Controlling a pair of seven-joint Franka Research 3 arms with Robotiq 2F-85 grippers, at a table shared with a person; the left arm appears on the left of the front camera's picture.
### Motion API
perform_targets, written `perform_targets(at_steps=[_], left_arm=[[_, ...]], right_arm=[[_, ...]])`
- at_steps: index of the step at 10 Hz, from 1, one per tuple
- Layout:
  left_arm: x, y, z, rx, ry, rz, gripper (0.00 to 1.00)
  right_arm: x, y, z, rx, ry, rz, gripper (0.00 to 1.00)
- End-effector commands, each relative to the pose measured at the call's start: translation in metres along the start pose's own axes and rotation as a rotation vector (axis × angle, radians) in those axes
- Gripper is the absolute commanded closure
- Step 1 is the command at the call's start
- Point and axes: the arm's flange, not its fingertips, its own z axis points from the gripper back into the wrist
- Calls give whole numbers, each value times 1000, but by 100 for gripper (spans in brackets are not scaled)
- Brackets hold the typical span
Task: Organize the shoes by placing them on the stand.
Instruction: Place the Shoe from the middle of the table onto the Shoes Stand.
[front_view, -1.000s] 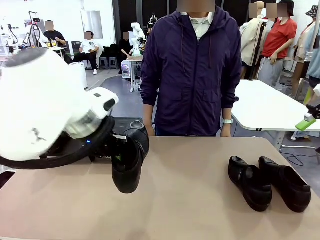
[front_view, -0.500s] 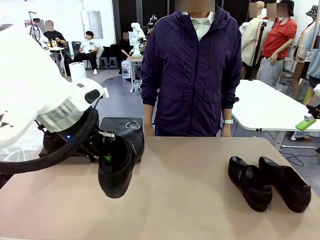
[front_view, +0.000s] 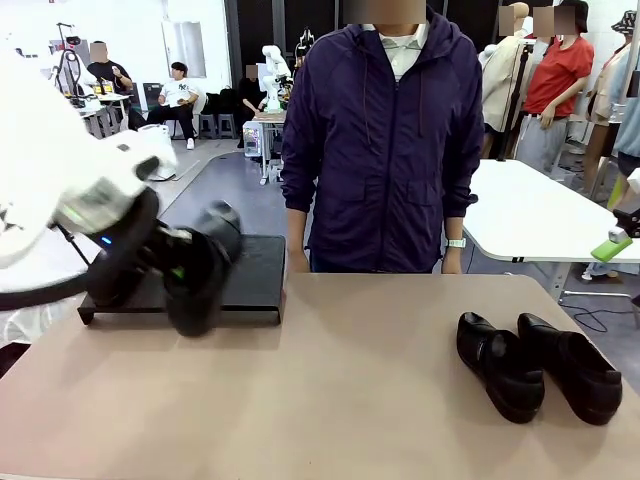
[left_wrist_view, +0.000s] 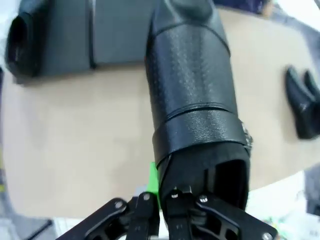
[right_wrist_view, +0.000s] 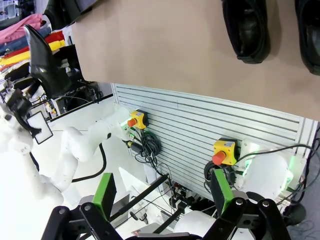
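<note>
My left gripper (front_view: 172, 272) is clamped on the heel rim of one shoe (front_view: 203, 268), one green pad pressed against the outside of the rim in the left wrist view (left_wrist_view: 161, 194). That shoe (left_wrist_view: 192, 100) points away from my fingers, its toe reaching over the near edge of the stand (left_wrist_view: 117, 35). From the front the shoe is blurred and sits in front of the left part of the stand (front_view: 252, 272), which lies at the far left of the table (front_view: 370, 410); I cannot tell whether its sole touches anything. At one end of the stand, my left wrist camera shows a dark shape with an opening (left_wrist_view: 22, 40) that looks like another shoe, though it is too soft to be sure. Two more shoes lie side by side on the right of the table, one (front_view: 498, 365) just left of the other (front_view: 570, 368), toes away from me. My right gripper (right_wrist_view: 162, 196) stands with its fingers wide apart and nothing between them, looking down past the near edge of the table. A person (front_view: 385, 150) stands at the far side.
</note>
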Motion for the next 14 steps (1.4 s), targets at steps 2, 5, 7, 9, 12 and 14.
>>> perform_targets(at_steps=[2, 5, 7, 9, 12, 14], left_arm=[[2, 106, -50, 20, -54, -161, 100], [8, 147, -53, -29, -66, 15, 100], [46, 131, -53, 57, -7, -133, 100], [46, 131, -53, 57, -7, -133, 100], [81, 156, -90, 62, -92, 13, 100], [104, 169, -113, 67, -166, 15, 100]], right_arm=[[0, 2, 2, 13, 0, 15, 0], [0, 2, 2, 13, 0, 15, 0], [0, 2, 2, 13, 0, 15, 0], [0, 2, 2, 13, 0, 15, 0], [0, 2, 2, 13, 0, 15, 0], [0, 2, 2, 13, 0, 15, 0]])
